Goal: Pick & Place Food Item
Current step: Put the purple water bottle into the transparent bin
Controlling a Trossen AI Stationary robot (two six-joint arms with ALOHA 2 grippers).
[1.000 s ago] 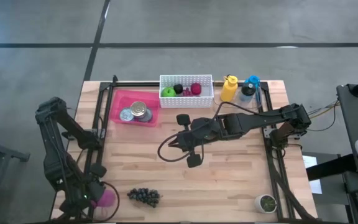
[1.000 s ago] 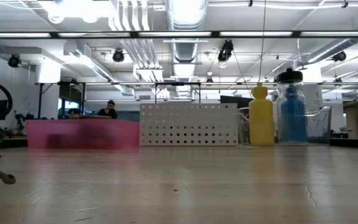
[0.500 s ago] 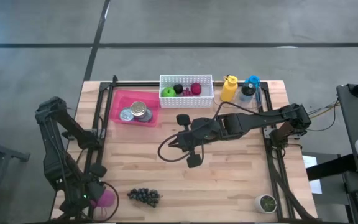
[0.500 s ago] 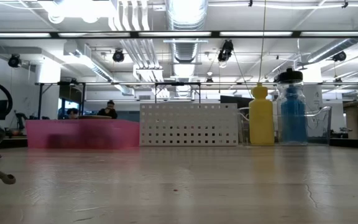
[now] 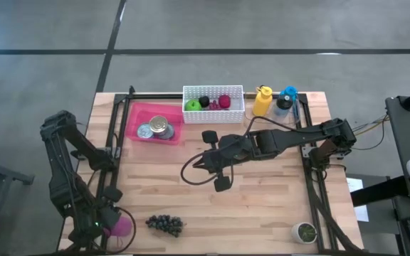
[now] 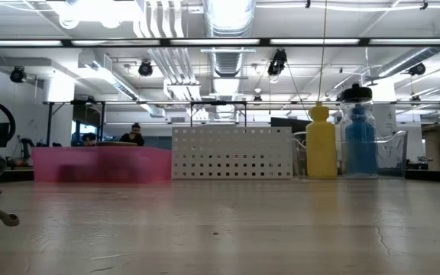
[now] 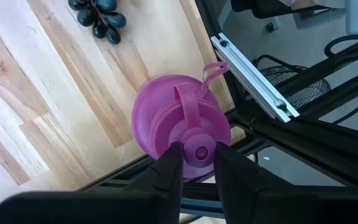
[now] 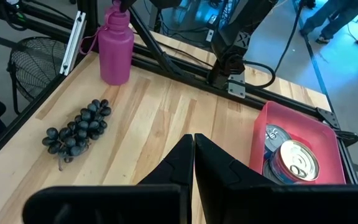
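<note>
Nothing visibly shifts: left pincer (image 7: 193, 163) pinches the pink bottle (image 7: 180, 124) cap at the bench (image 7: 55, 112) corner edge, grapes (image 7: 98, 14) cropped beyond; right pincer (image 8: 193, 149) pressed together.

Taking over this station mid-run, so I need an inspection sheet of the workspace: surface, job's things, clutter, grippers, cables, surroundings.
Surface: wooden table, dark frame rails along its edges.
Job's things: grapes lie loose near the front edge; white basket at the back holds small fruit; pink tray holds tin cans.
Clutter: magenta bottle at the front left corner; yellow bottle and blue bottle at the back; small pot at the front right.
Grippers: left gripper jaws straddle the magenta bottle's cap; right gripper shut, holding nothing, at mid-table.
Cables: a dark cable loops in the air by the right gripper.
Surroundings: people sit at desks beyond the table.
</note>
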